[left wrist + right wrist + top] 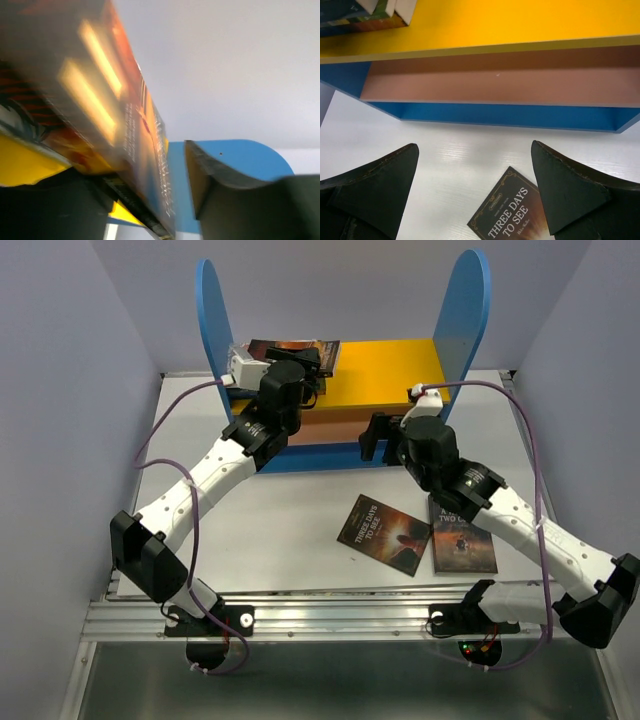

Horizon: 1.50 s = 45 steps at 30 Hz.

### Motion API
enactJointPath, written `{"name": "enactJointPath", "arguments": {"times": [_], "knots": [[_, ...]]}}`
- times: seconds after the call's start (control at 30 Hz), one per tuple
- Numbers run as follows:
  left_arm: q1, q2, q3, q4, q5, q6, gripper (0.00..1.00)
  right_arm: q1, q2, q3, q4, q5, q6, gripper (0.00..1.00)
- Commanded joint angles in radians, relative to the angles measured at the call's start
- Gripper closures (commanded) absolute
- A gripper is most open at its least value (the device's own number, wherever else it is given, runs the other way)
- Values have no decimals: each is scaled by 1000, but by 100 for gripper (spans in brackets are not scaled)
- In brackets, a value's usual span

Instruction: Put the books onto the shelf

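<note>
Closest to the arm bases, two books are lying flat on the white worktop [290,540]: Three Days to See [385,533] is sitting skewed, and A Tale of Two Cities [462,537] is lying just beside it to the right, partly under the right arm. Both are waiting to be shelved.

A little farther in, the right tool [475,145] is hovering over the worktop with its jaws spread wide and nothing between them. It is facing the shelf [470,310], and in its wrist view the top corner of Three Days to See is showing low between the fingers.

Beyond that, the shelf is standing at the back of the worktop. Its blue base [510,116] and brownish-pink middle board [510,80] are showing no books in the part visible.

Farthest back, the left tool [308,368] is reaching onto the left end of the yellow top board [390,365], where a stack of books [290,347] is lying flat against the left side panel. In the left wrist view a blurred book [100,100] is filling the left side, and the right finger [225,190] is standing apart from it with blue panel showing in the gap, so the jaws are looking parted, not clamped.

The step in hand appears to be setting a book down on the stack. Next, the left arm is going to need to back out without dragging the stack, and one tool is going to need to get under a thin cover lying flat.
</note>
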Motion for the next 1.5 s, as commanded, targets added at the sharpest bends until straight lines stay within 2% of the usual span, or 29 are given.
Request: {"name": "enactJointPath", "arguments": {"times": [0.0,0.07,0.1,0.17,0.33,0.67,0.9,1.0,1.27,1.47], "knots": [[-23,-47,57,-22,-158,-95,32,-65,24,62,18,-14,-21,0],[-29,-52,53,-39,-171,-110,20,-142,63,86,18,-145,-1,0],[-30,-54,51,-43,-172,-110,16,-160,76,99,18,-146,3,0],[-34,-58,53,-57,-171,-106,14,-172,121,132,18,-209,-9,0],[-41,-75,25,-71,-116,-87,8,-192,228,303,16,-201,-87,0],[-41,-103,-10,-92,-120,-80,2,-202,481,592,13,-244,-227,3],[-41,-95,-26,-82,-103,-69,1,-211,612,756,13,-335,-247,4],[-41,-87,-24,-75,-76,-54,1,-211,656,829,13,-327,-256,7],[-40,-81,-24,-65,-27,-9,1,-211,767,962,-21,-342,-300,9],[-38,-95,-35,-42,-4,37,1,-211,822,1005,-35,-415,-297,10]]}}
